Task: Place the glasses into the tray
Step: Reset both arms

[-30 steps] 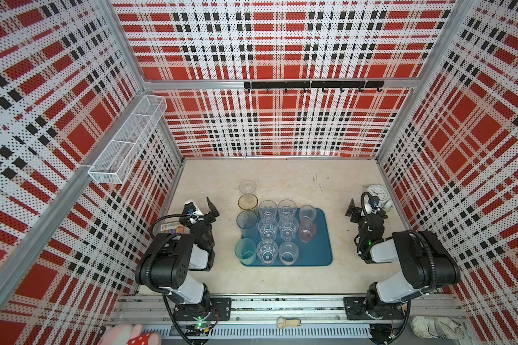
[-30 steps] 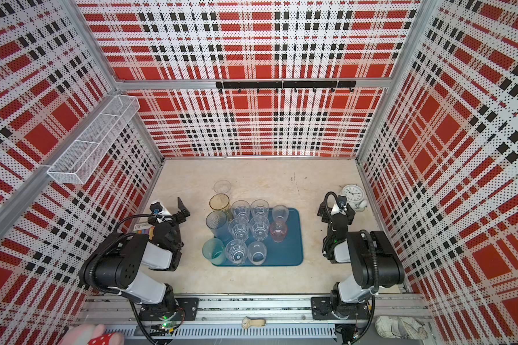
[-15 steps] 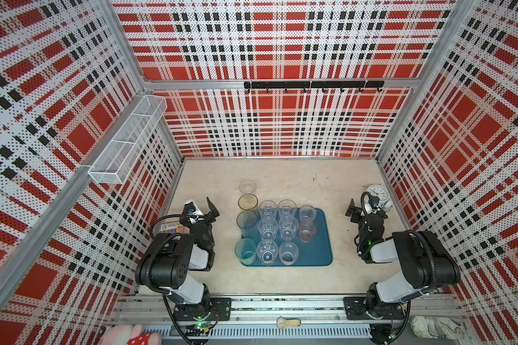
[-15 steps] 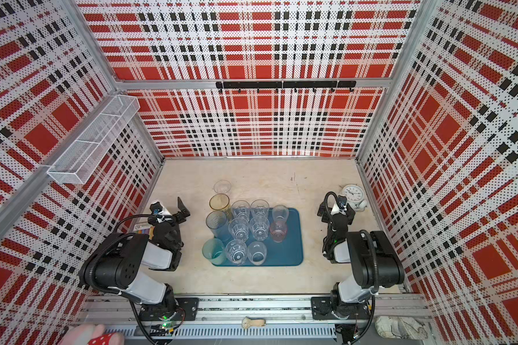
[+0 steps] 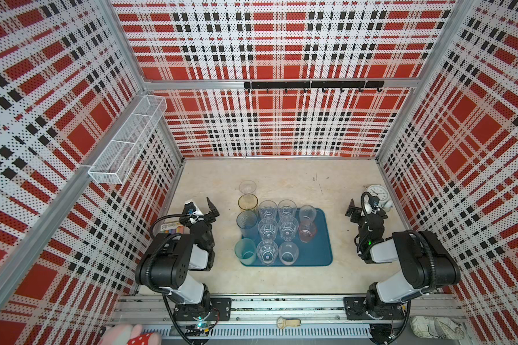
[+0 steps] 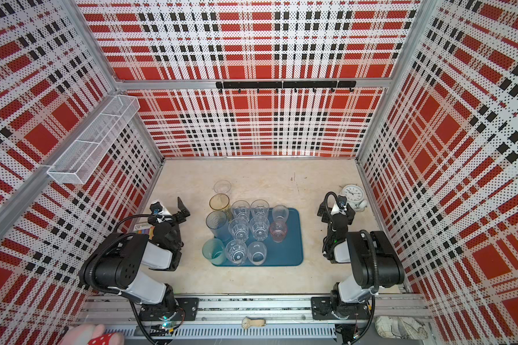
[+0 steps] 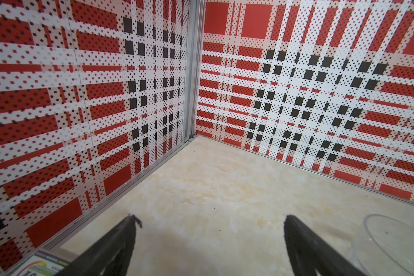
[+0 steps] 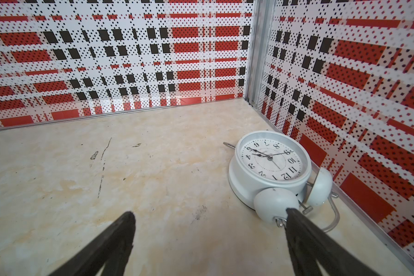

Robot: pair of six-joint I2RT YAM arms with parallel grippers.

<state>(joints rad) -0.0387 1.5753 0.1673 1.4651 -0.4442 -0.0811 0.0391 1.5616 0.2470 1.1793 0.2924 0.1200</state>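
In both top views the teal-blue tray (image 5: 314, 254) (image 6: 287, 254) lies on the table between my arms. Several clear faceted glasses (image 5: 268, 228) and a pink glass (image 5: 307, 232) stand in it. A teal glass (image 5: 245, 252) and a tall grey-blue glass (image 5: 246, 223) stand along its left edge. The amber glass (image 5: 247, 203) and a small clear glass (image 5: 247, 187) stand beyond its far left corner. My left gripper (image 5: 202, 207) (image 7: 210, 218) is open and empty, left of the glasses. The right gripper (image 5: 367, 206) (image 8: 208, 212) is open and empty, right of the tray.
A white alarm clock (image 5: 377, 191) (image 8: 270, 165) lies by the right wall, just beyond my right gripper. A white wire basket (image 5: 126, 143) hangs on the left wall, and a black hook rail (image 5: 311, 85) on the back wall. A colour card (image 5: 172, 228) lies beside the left arm.
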